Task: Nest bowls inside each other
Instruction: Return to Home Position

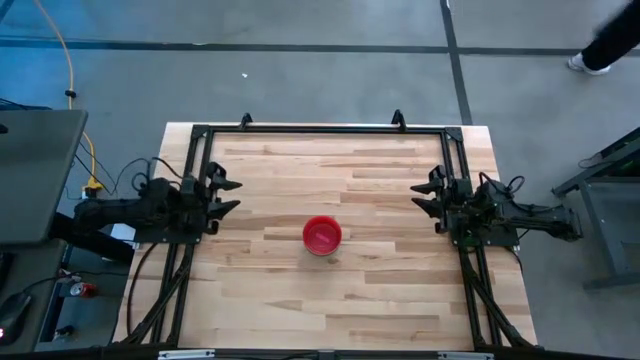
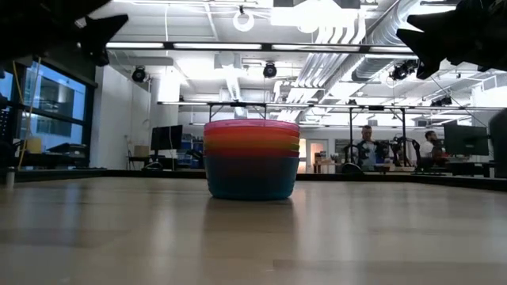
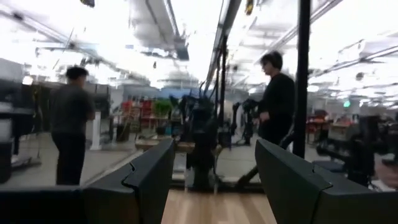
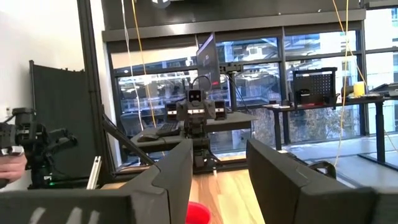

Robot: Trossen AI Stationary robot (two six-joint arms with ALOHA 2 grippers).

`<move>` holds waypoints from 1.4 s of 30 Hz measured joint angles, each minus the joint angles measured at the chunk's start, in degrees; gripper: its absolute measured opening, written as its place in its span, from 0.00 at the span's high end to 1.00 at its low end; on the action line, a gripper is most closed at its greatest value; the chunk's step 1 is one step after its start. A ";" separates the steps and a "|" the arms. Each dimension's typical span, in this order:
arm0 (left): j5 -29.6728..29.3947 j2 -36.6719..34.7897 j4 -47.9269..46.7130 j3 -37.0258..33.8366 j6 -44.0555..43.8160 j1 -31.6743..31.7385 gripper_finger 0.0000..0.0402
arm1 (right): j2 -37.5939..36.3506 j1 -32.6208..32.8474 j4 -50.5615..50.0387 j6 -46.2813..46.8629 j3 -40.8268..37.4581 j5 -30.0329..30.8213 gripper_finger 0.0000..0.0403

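Note:
The bowls stand nested in one stack [image 1: 322,235] at the table's middle, the bottom bowl resting on the wood. In the low view the stack [image 2: 252,158] shows a pink rim on top, orange and yellow bands below, and a blue bowl at the bottom. The right wrist view catches only its top edge [image 4: 199,213]. My left gripper [image 1: 228,196] hovers open near the table's left edge. My right gripper [image 1: 425,196] hovers open near the right edge. Both point toward the stack from well away. Each wrist view shows its own open fingers, left gripper [image 3: 214,180] and right gripper [image 4: 219,180].
A black frame [image 1: 320,128] runs along the table's far edge and down both sides. Bare wood lies all around the stack. People stand in the room beyond the table [image 3: 277,93], and a hand [image 4: 9,163] shows at the edge of the right wrist view.

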 joint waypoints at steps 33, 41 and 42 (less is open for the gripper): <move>-0.86 2.58 -18.40 -0.05 -4.47 -0.04 0.46 | 0.85 0.11 -16.91 2.84 0.12 2.20 0.64; -2.83 4.46 -18.85 -0.05 -11.81 -0.02 0.46 | 0.85 0.11 -16.96 2.97 0.14 2.39 0.64; -2.83 4.81 -18.89 -0.05 -12.54 -0.02 0.46 | 0.85 0.11 -16.96 3.18 0.14 2.39 0.64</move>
